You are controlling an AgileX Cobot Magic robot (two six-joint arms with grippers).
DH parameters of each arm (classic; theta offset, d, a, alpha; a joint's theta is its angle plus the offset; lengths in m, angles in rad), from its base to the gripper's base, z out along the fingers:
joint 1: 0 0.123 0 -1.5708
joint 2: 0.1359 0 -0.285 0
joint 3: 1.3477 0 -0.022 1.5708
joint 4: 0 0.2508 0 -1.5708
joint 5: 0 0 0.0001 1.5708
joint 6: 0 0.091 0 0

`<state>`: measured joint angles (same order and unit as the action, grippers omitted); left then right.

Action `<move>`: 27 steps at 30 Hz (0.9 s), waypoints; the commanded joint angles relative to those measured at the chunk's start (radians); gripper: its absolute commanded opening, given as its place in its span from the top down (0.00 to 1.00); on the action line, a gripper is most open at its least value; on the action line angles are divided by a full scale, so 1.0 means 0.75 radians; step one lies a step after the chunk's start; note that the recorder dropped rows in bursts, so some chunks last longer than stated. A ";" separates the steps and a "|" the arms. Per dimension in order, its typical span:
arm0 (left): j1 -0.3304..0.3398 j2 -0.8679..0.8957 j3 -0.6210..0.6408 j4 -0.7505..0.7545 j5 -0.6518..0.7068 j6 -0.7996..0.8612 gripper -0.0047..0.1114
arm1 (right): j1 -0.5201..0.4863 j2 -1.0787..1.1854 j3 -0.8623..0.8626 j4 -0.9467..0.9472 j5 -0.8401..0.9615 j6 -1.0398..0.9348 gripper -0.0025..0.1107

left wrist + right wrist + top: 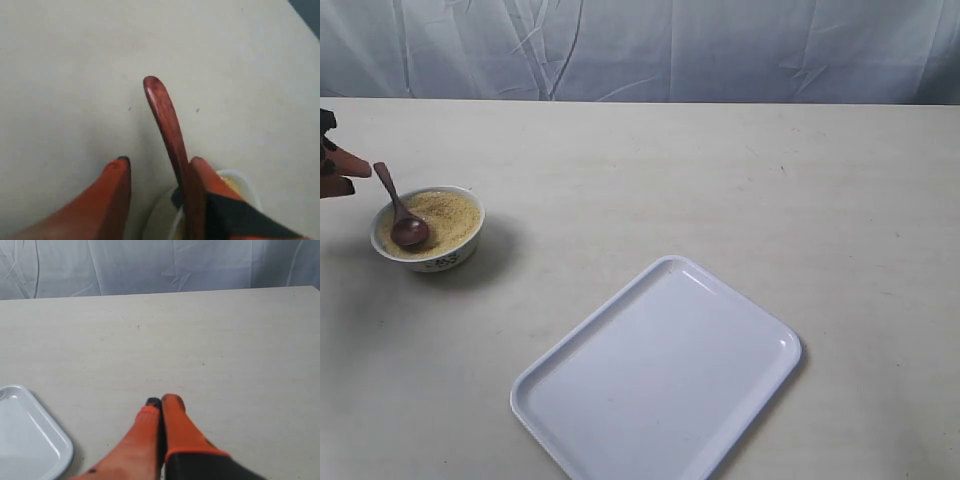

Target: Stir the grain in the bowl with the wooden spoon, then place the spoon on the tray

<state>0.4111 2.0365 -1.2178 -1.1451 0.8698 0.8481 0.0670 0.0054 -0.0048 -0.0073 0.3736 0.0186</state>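
Note:
The small white bowl (452, 256) stands at the table's far left, filled with yellow-tan grain (450, 211). The dark wooden spoon (407, 229) has its scoop resting in the grain, and its handle leans up over the rim toward my left gripper (352, 174). In the left wrist view that gripper (159, 161) is open. The spoon's handle (165, 115) lies against one finger (199, 175), and the other finger stands well apart from it. A sliver of the bowl (246, 181) shows behind. The tray (660, 385) lies front centre with nothing on it. My right gripper (161, 401) is shut on nothing above bare table.
A wrinkled pale cloth backdrop (640, 45) runs along the table's far edge. A corner of the tray (30, 440) shows in the right wrist view. The right arm is out of the exterior view.

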 commanded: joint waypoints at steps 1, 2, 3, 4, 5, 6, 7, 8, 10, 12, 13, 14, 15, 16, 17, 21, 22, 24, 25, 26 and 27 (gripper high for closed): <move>0.019 0.131 0.054 -0.445 0.130 0.256 0.63 | 0.005 -0.007 0.006 0.001 -0.019 0.000 0.98; 0.019 0.149 0.054 -0.464 0.135 0.275 0.63 | 0.005 -0.007 0.006 0.001 -0.019 0.000 0.98; 0.019 0.178 0.054 -0.504 0.145 0.296 0.63 | 0.005 -0.007 0.006 0.001 -0.019 0.000 0.98; 0.019 0.191 0.054 -0.523 0.151 0.310 0.63 | 0.005 -0.007 0.006 0.001 -0.019 0.000 0.98; 0.019 0.208 0.054 -0.550 0.153 0.332 0.63 | 0.005 -0.007 0.006 0.001 -0.019 0.000 0.98; 0.019 0.214 0.054 -0.564 0.153 0.349 0.63 | 0.005 -0.007 0.006 0.001 -0.019 0.000 0.98; 0.019 0.216 0.054 -0.599 0.167 0.381 0.63 | 0.005 -0.007 0.006 0.001 -0.019 0.000 0.98; 0.019 0.216 0.054 -0.616 0.176 0.394 0.63 | 0.005 -0.007 0.006 0.001 -0.019 0.000 0.98; 0.019 0.216 0.054 -0.652 0.198 0.422 0.64 | 0.005 -0.007 0.006 0.001 -0.019 0.000 0.98; 0.019 0.216 0.054 -0.659 0.200 0.426 0.64 | 0.005 -0.007 0.006 0.001 -0.019 0.000 0.98; 0.019 0.216 0.054 -0.661 0.200 0.426 0.66 | 0.005 -0.007 0.006 0.001 -0.019 0.000 0.98; 0.019 0.216 0.054 -0.661 0.200 0.426 0.68 | 0.005 -0.007 0.006 0.001 -0.019 0.000 0.98; 0.019 0.216 0.054 -0.661 0.200 0.426 0.71 | 0.005 -0.007 0.006 0.001 -0.019 0.000 0.98; 0.019 0.216 0.054 -0.664 0.209 0.428 0.75 | 0.005 -0.007 0.006 0.001 -0.019 0.000 0.98; 0.019 0.216 0.054 -0.668 0.219 0.428 0.78 | 0.005 -0.007 0.006 0.001 -0.019 0.000 0.98; 0.019 0.216 0.054 -0.706 0.249 0.451 0.89 | 0.005 -0.007 0.006 0.001 -0.019 0.000 0.98; 0.019 0.216 0.054 -0.706 0.249 0.451 0.91 | 0.005 -0.007 0.006 0.001 -0.019 0.000 0.98; 0.019 0.216 0.054 -0.700 0.249 0.451 0.92 | 0.005 -0.007 0.006 0.001 -0.019 0.000 0.98; 0.019 0.216 0.054 -0.693 0.249 0.451 0.92 | 0.005 -0.007 0.006 0.001 -0.019 0.000 0.98; 0.019 0.216 0.054 -0.686 0.243 0.451 0.92 | 0.005 -0.007 0.006 0.001 -0.019 0.000 0.98; 0.019 0.216 0.054 -0.678 0.240 0.451 0.92 | 0.005 -0.007 0.006 0.001 -0.019 0.000 0.98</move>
<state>0.4218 2.1998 -1.1816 -1.6571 1.0447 1.1792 0.0670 0.0054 -0.0048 -0.0073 0.3736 0.0186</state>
